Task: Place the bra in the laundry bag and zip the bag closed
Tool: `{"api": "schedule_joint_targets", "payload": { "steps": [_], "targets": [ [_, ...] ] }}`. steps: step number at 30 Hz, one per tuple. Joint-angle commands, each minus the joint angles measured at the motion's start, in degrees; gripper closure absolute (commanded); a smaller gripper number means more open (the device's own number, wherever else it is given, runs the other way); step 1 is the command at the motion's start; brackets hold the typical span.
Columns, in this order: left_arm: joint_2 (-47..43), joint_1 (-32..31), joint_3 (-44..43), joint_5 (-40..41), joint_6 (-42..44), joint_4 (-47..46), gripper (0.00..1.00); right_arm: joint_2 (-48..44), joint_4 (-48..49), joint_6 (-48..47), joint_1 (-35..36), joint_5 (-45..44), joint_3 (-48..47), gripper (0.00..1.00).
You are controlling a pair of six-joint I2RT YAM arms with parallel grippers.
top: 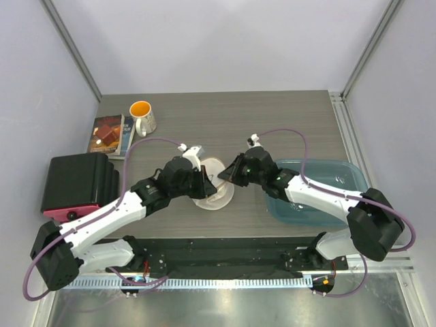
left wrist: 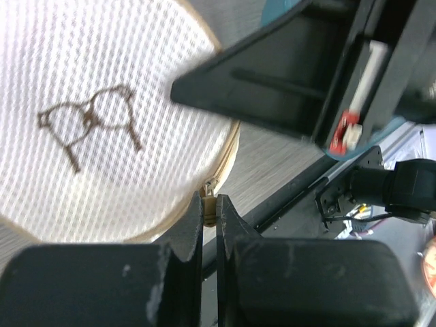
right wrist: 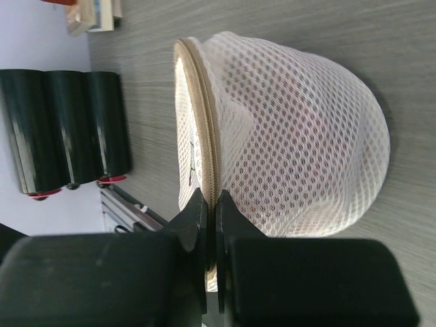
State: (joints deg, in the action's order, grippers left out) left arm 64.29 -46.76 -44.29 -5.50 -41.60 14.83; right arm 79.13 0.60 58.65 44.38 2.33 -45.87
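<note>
A grey wood-grain table (top: 272, 122) carries the white mesh laundry bag (top: 219, 197), which lies at its middle, tipped on its side, between my two pincers. A black ribbed case (top: 78, 180) sits well to the left of the bag, and a teal tub (top: 337, 174) lies near its right. Beyond the bag, to the left, are a stack of books (top: 109, 134) and a white mug (top: 142, 116) with an orange inside. A faint pink shows through the bag's dome; I cannot tell what it is. My right pincer (right wrist: 211, 208) is clamped on the tan zipper rim (right wrist: 204, 136). My left pincer (left wrist: 210, 201) is pinched on a small tan zipper pull (left wrist: 209, 191) at the edge of the bag's flat face, below its brown glasses-like mark (left wrist: 92, 122).
</note>
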Motion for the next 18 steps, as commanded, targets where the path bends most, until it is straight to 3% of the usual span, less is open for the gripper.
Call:
{"api": "schedule_joint_targets", "payload": {
  "steps": [1, 8, 18],
  "targets": [
    [-5.4, 0.0, -0.1, 5.0, 2.3, 4.7, 1.00, 0.3, 6.2, -4.1, -6.0, 7.1, -1.7, 0.99],
    [-11.0, 1.7, 3.2, 11.6, 3.0, 12.8, 1.00, 3.6, 11.3, -6.2, -14.0, 22.8, -1.7, 0.99],
    [-15.6, 3.0, 3.1, 14.5, 1.7, 17.6, 1.00, 9.2, 12.7, -7.9, -14.4, 27.0, -5.1, 0.99]
  ]
}}
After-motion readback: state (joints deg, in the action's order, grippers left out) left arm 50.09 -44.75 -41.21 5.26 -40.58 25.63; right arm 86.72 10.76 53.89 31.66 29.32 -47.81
